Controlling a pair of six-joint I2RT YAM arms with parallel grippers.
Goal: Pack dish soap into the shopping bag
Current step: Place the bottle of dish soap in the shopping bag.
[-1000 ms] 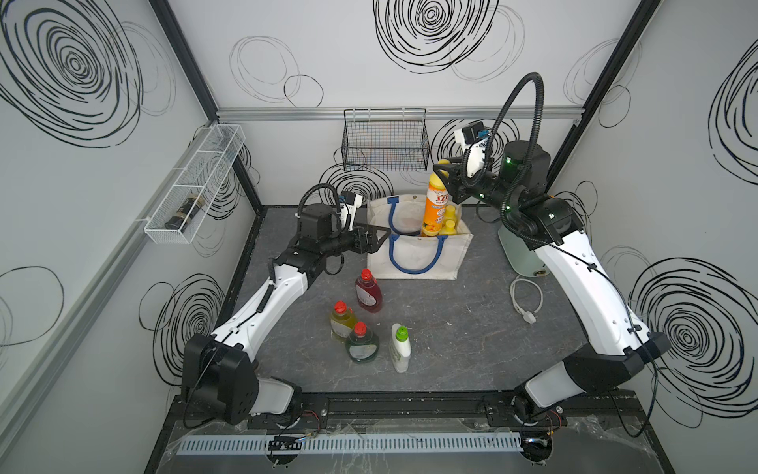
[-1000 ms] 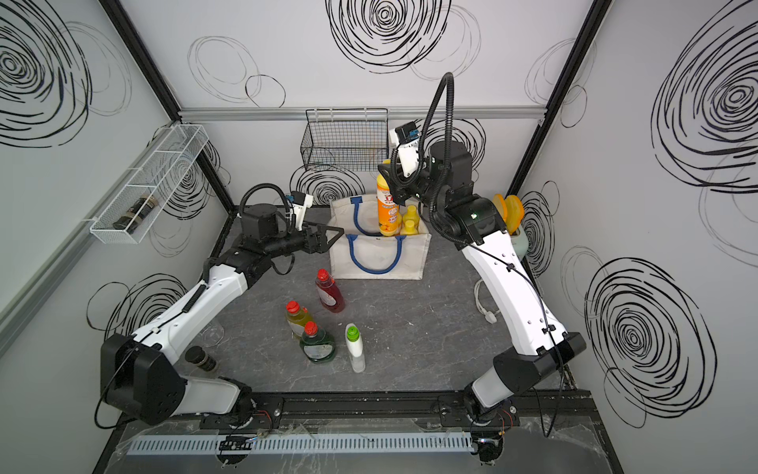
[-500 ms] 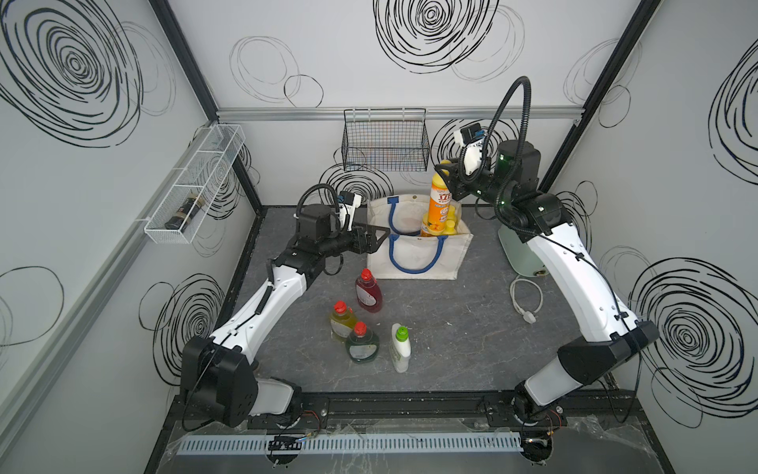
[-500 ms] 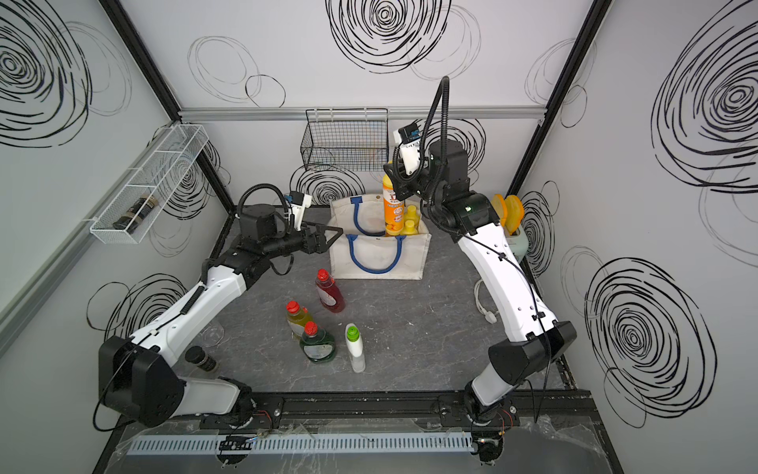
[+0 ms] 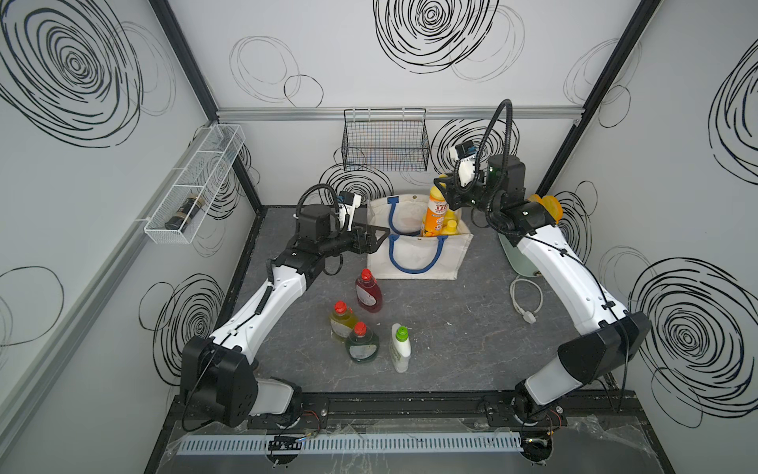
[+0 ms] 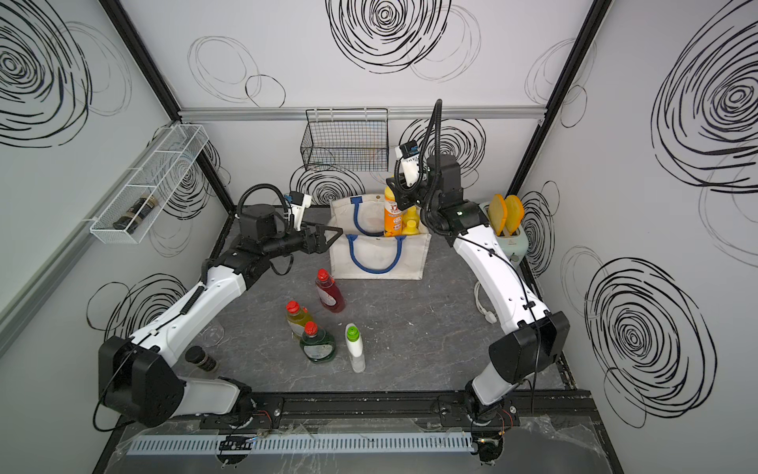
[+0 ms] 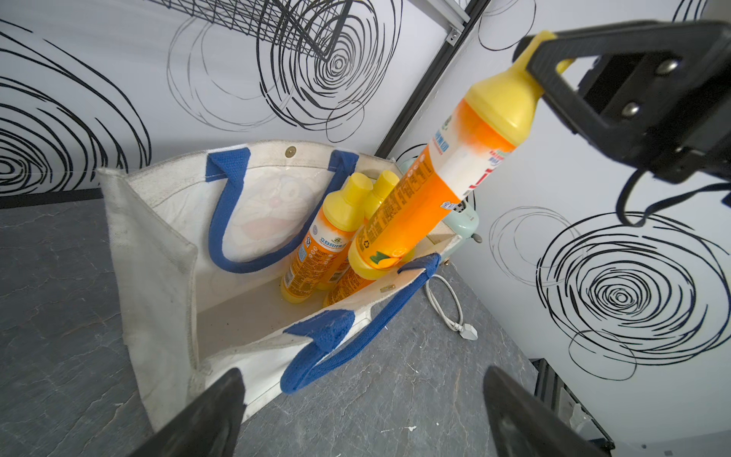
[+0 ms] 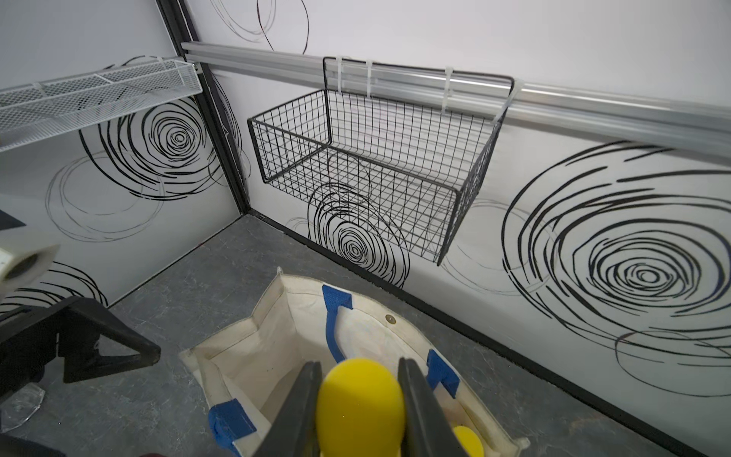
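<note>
The right jaws are closed on the yellow cap of a tall orange plastic bottle (image 5: 436,213). It hangs tilted over the right end of the boxy white fabric tote with blue loop handles (image 5: 453,258).

The right wrist view shows only that cap (image 8: 360,403), pinched between the two fingers (image 8: 300,411). The left wrist view shows the whole bottle (image 7: 427,190), its base about level with the tote's rim (image 7: 158,245). It also shows two more yellow-capped orange bottles (image 7: 320,245) upright inside, and a third orange body partly hidden behind the near wall.

The left jaws stand wide open and empty, just beside the tote's left end.

Only the top views show what stands on the dark grey bench (image 5: 451,328). There are three red-capped bottles, the red squat bottle (image 5: 368,289), the yellow squat bottle (image 5: 341,324) and the green squat bottle (image 5: 361,346), plus the white green-capped bottle (image 5: 400,349). A small dark jar (image 6: 201,359) beside the left arm shows in a top view.
</note>
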